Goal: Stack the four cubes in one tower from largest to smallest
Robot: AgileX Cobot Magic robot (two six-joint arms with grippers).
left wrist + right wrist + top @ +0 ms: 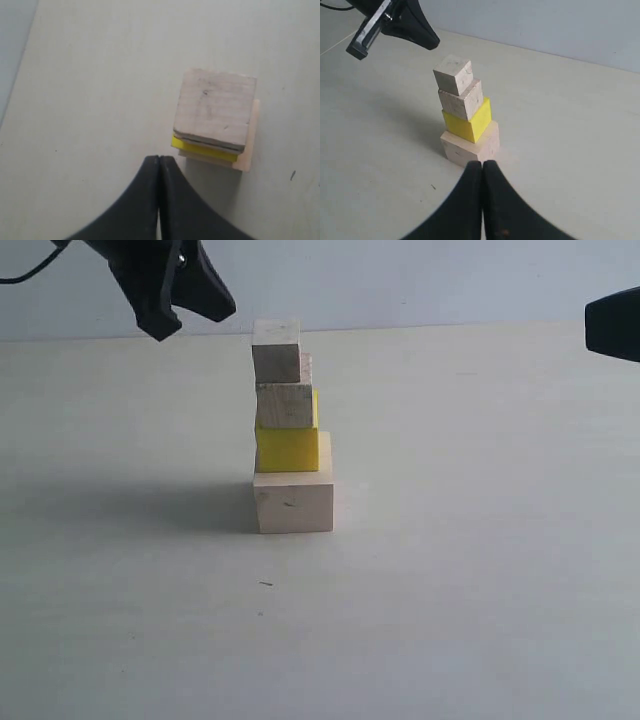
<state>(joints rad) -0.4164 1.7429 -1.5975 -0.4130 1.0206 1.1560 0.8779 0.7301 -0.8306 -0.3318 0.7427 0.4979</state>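
Well away from the right gripper (pixel 483 164) tips, not touching them: the tower (pixel 467 112), standing on the table (pixel 480 570). Bottom to top it goes large pale wood cube (pixel 293 502), yellow cube (pixel 287 449), small wood cube (pixel 284 406), smallest wood cube (pixel 276 352). Left gripper (pixel 159 160) hangs raised beside the tower's top, clear of it, with the smallest wood cube just off its tips and lower. Upper three cubes sit off-centre on the large pale wood cube, shifted toward the left gripper side; top one slightly twisted against the one under it. Both jaw pairs pressed fully together, nothing held.
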